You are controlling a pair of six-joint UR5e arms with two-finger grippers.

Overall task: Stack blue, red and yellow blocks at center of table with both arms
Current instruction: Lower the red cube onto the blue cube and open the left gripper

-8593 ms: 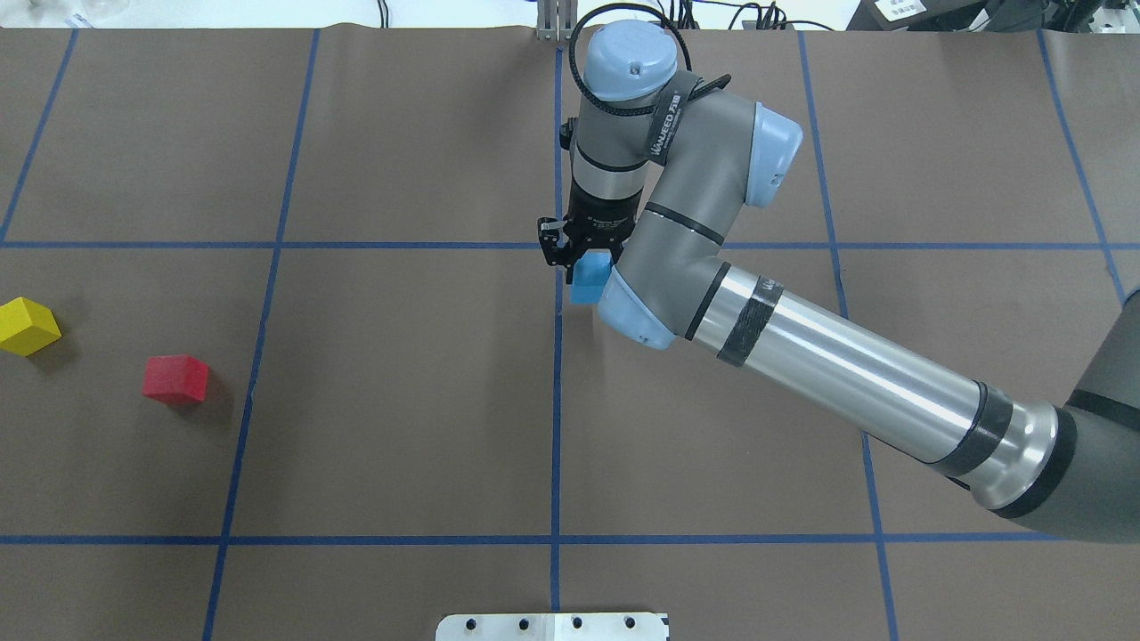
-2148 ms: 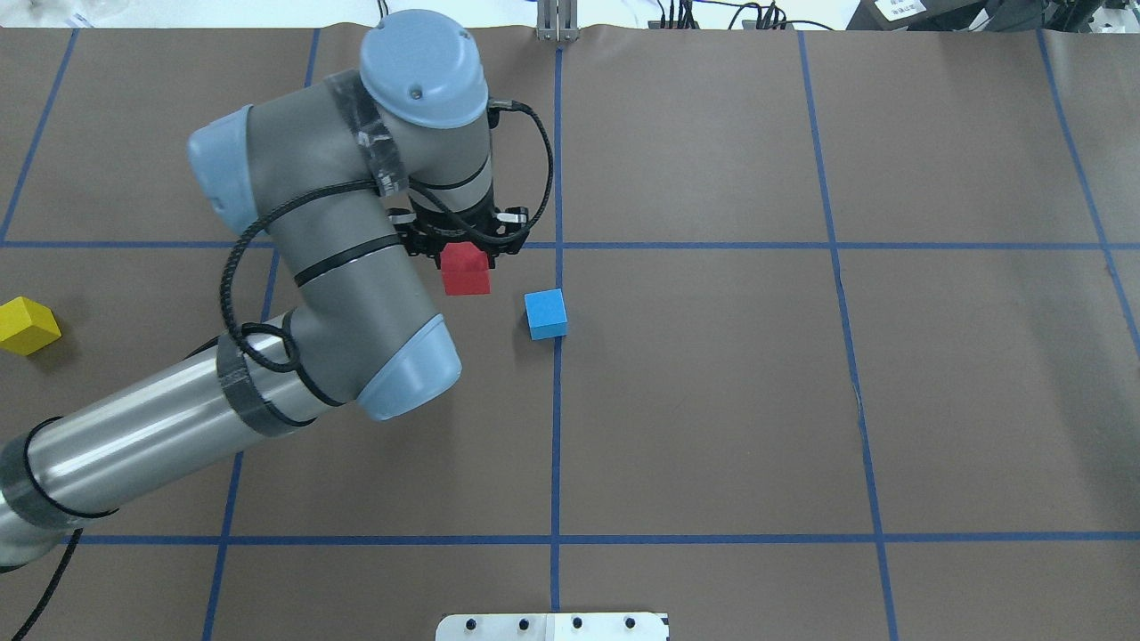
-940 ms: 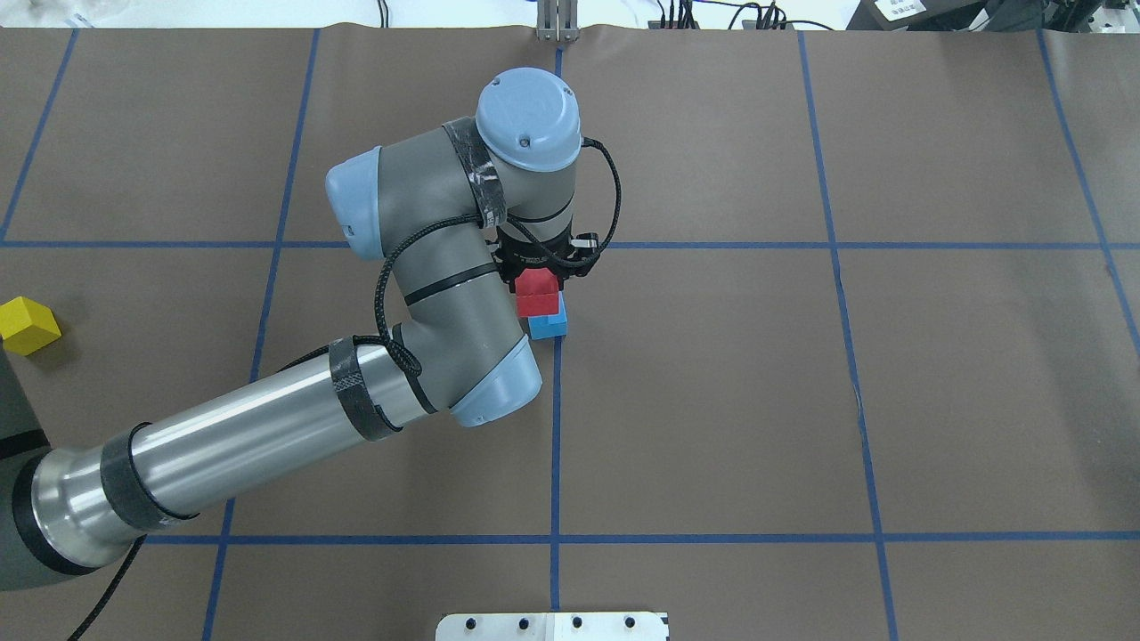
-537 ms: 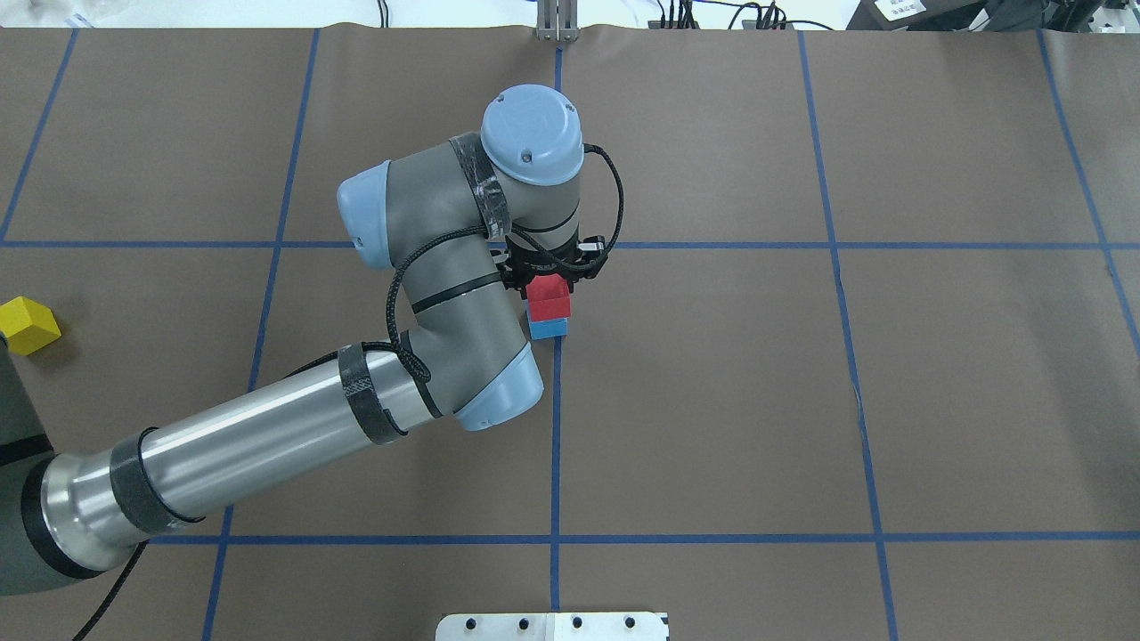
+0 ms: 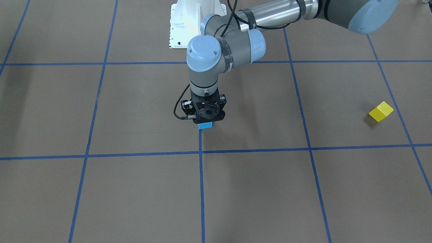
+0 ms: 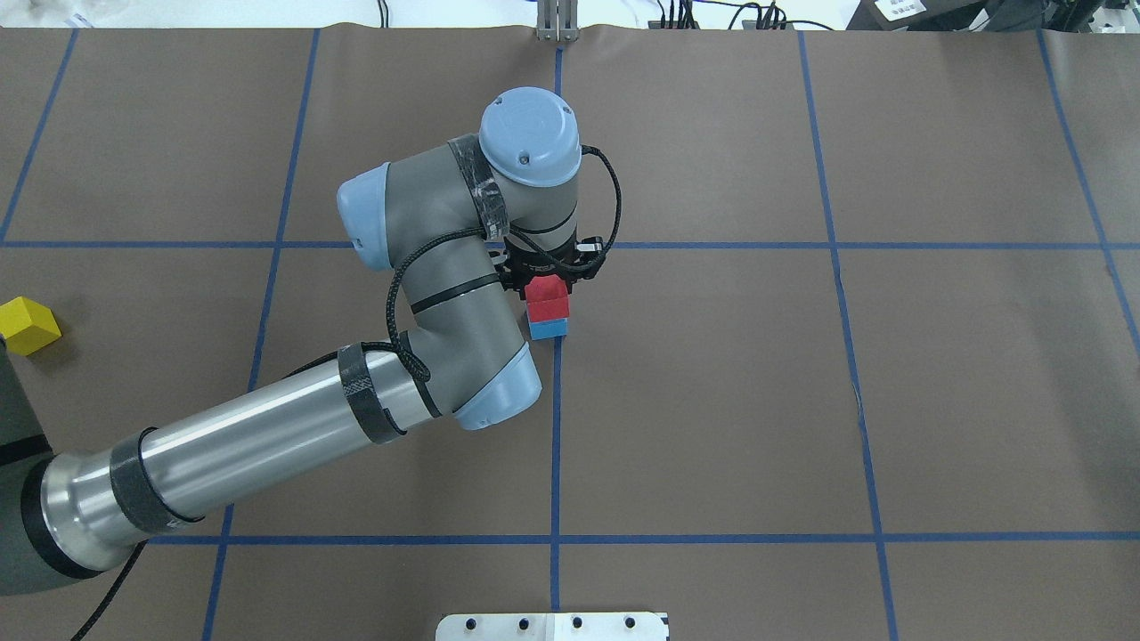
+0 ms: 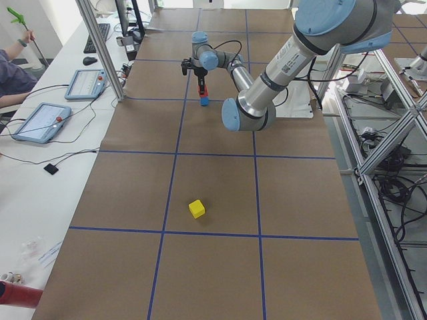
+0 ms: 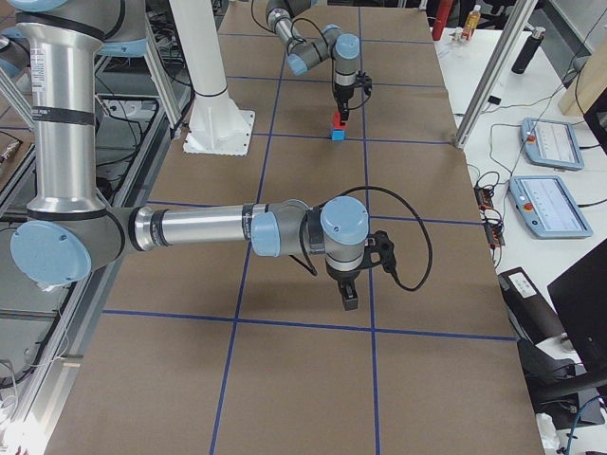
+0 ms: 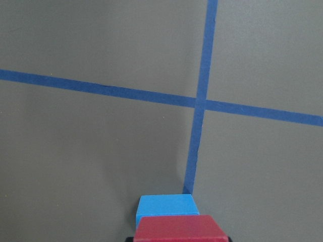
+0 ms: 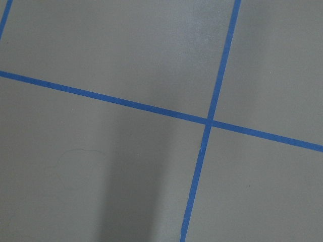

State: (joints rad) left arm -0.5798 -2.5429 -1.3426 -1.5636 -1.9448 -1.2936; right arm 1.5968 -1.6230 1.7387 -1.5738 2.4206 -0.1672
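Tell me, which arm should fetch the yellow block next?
Probably the left arm: the yellow block lies on its side of the table. The right gripper sits far off on the other side.

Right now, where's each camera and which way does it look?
Front-facing: across table, facing robot; left arm.
Overhead: behind robot, looking down; left arm.
Exterior left: table's left end; left arm nearest.
Exterior right: table's right end; right arm nearest.
Left wrist: down at red block.
Right wrist: down at table; no arm.
Both wrists show crossing tape.
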